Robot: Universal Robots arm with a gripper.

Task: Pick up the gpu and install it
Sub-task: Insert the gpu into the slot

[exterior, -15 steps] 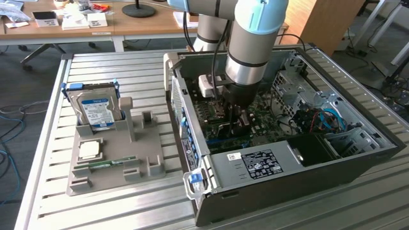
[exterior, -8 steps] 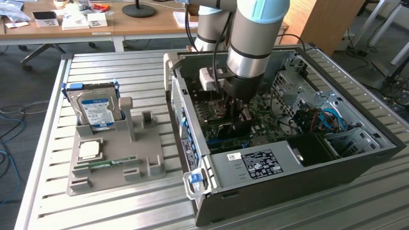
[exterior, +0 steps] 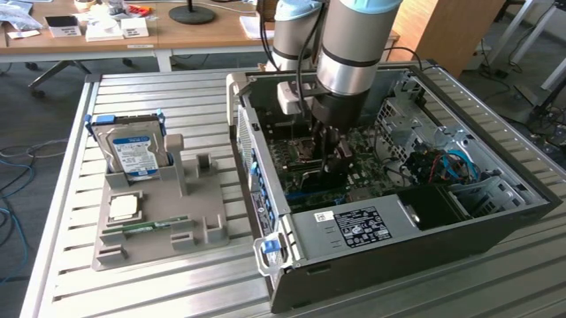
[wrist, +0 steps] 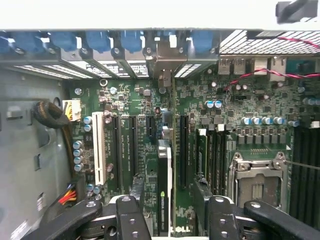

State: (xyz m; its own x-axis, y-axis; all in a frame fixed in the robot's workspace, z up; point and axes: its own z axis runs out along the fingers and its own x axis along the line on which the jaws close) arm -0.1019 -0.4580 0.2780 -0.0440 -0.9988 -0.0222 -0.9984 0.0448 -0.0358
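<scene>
The thin dark gpu card [wrist: 164, 190] stands edge-on over the motherboard; tool [wrist: 170, 220] fingers spread either side. Rigid but fragile: grip its edges.

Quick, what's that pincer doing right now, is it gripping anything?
Pincer: open, fingers either side of the gpu, which stands on edge on the motherboard; no visible grip.

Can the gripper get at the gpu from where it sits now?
Probably yes. The gripper is open inside the case, its fingers either side of the gpu, standing on edge on the motherboard; nothing lies between.
</scene>
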